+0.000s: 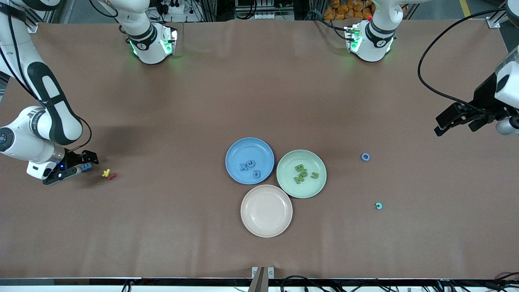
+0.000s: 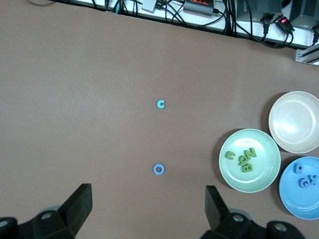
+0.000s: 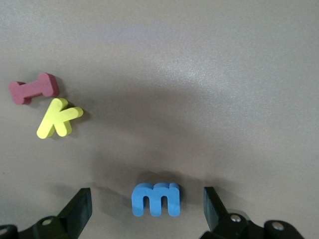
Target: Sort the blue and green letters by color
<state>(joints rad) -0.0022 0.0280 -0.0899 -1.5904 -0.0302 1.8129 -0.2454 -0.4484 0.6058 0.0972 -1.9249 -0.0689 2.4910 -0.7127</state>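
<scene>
**Two hands open, blue "m" between the right hand's fingers**

Surface (image 1: 162,227): brown, carrying every item below.

Blue plate (image 1: 235,152): mid-surface, holding three blue letters (image 1: 249,168).

Green plate (image 1: 312,188): touching the blue plate at its 3 o'clock in the front view, holding four olive green letters (image 1: 304,173).

Cream plate (image 1: 266,211): at 6 o'clock of the other two, nearer the front camera.

Right hand (image 1: 77,165): low at the surface at the right arm's end; fingers (image 3: 79,211) spread wide, one on each side of the blue letter "m" (image 3: 155,199), neither pressing on it; nothing held.

Left hand (image 1: 458,121): up over the left arm's end of the surface, fingers wide apart, holding nothing.

Yellow "K" (image 1: 106,173) and red letter (image 1: 112,176): touching each other, just beside the "m".

Blue ring letter (image 1: 365,157): alone, toward the left arm's end.

Light blue "c" (image 1: 378,206): at 5 o'clock of the ring in the front view, apart from it.
</scene>
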